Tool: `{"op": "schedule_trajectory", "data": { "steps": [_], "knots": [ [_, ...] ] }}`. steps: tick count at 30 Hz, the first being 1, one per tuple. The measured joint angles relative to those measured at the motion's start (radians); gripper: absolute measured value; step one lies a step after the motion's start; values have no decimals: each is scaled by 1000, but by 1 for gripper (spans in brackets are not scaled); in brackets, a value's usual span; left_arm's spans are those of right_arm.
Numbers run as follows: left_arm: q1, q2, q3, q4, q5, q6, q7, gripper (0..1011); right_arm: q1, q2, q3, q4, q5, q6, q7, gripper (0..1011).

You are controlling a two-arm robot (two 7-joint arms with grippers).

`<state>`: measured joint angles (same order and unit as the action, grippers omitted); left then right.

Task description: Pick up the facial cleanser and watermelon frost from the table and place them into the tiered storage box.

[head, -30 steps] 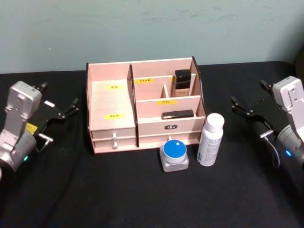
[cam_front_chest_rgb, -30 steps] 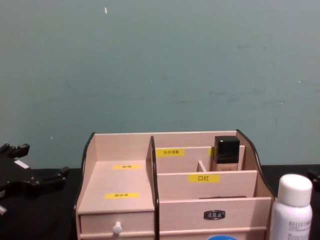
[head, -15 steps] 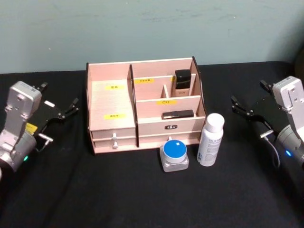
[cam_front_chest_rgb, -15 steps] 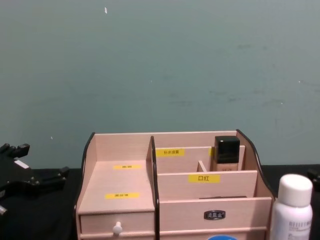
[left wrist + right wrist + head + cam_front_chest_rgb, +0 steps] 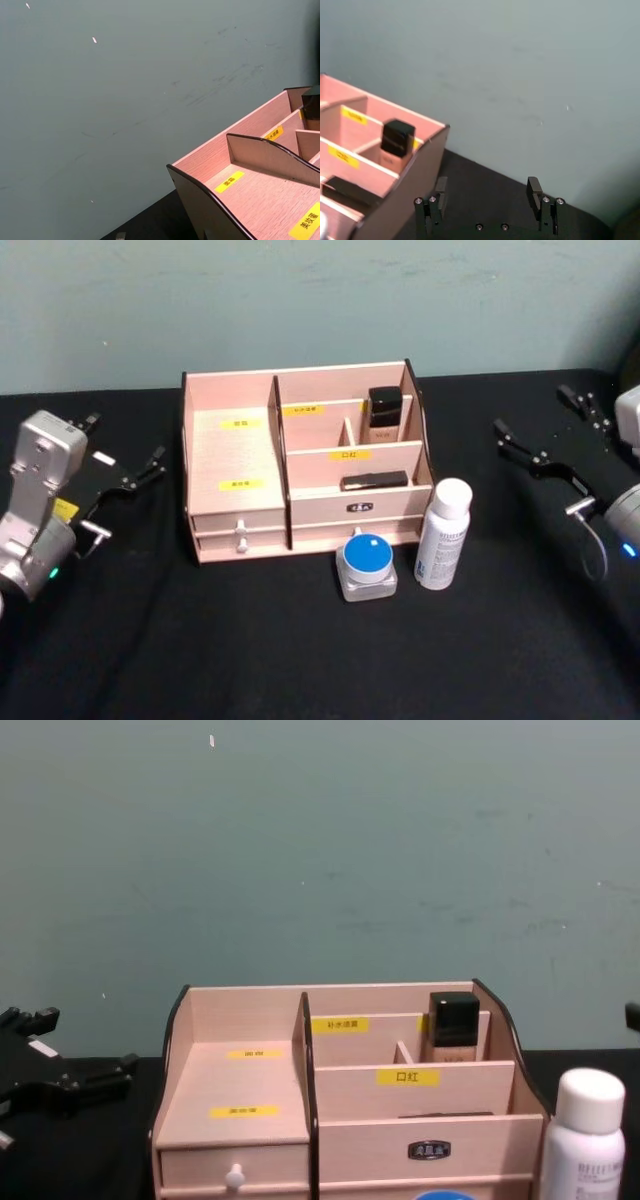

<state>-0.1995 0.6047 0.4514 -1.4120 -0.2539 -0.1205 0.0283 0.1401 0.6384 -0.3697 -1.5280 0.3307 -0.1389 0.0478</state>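
Sitting nearest on the black tabletop (image 5: 300, 660) is one blue-lidded jar (image 5: 367, 562). One white bottle (image 5: 443, 534) stands upright just beside it, at the jar's 3 o'clock. Both are in front of the tiered storage box (image 5: 235, 455), at about its 5 o'clock, and neither is inside it.

The box has two white knobs (image 5: 241, 528) on its left front, one above the other. Five yellow labels can be counted on it. One flat black thing (image 5: 373, 480) lies in the front step. One black-capped bottle (image 5: 384, 408) stands in the middle step.

There are two claws. The left claw (image 5: 125, 445) hangs at the box's 9 o'clock, spread wide and holding nothing. The right claw (image 5: 537, 412) is at the box's 3 o'clock, also spread wide and holding nothing.

A green wall (image 5: 320, 300) is farthest back.
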Motion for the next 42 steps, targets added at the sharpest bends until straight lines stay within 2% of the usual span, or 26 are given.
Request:
{"op": "schedule_trajectory", "data": {
  "steps": [5, 9, 15, 23, 31, 37, 42],
  "knots": [
    [0, 0, 0, 0, 0, 0, 0, 1010, -47, 33, 38, -97, 31, 10, 29, 1003],
    [0, 0, 0, 0, 0, 0, 0, 1009, -87, 63, 66, -178, 59, 39, 55, 1003],
    [0, 0, 0, 0, 0, 0, 0, 1009, -172, 117, 115, -317, 124, 122, 106, 1002],
    [0, 0, 0, 0, 0, 0, 0, 1010, -244, 161, 142, -422, 168, 208, 157, 1002],
    [0, 0, 0, 0, 0, 0, 0, 1009, -267, 170, 135, -446, 179, 268, 203, 1002],
    [0, 0, 0, 0, 0, 0, 0, 1010, -242, 144, 107, -393, 189, 325, 244, 1002],
    [0, 0, 0, 0, 0, 0, 0, 1010, -225, 123, 92, -357, 184, 347, 264, 1002]
  ]
}}
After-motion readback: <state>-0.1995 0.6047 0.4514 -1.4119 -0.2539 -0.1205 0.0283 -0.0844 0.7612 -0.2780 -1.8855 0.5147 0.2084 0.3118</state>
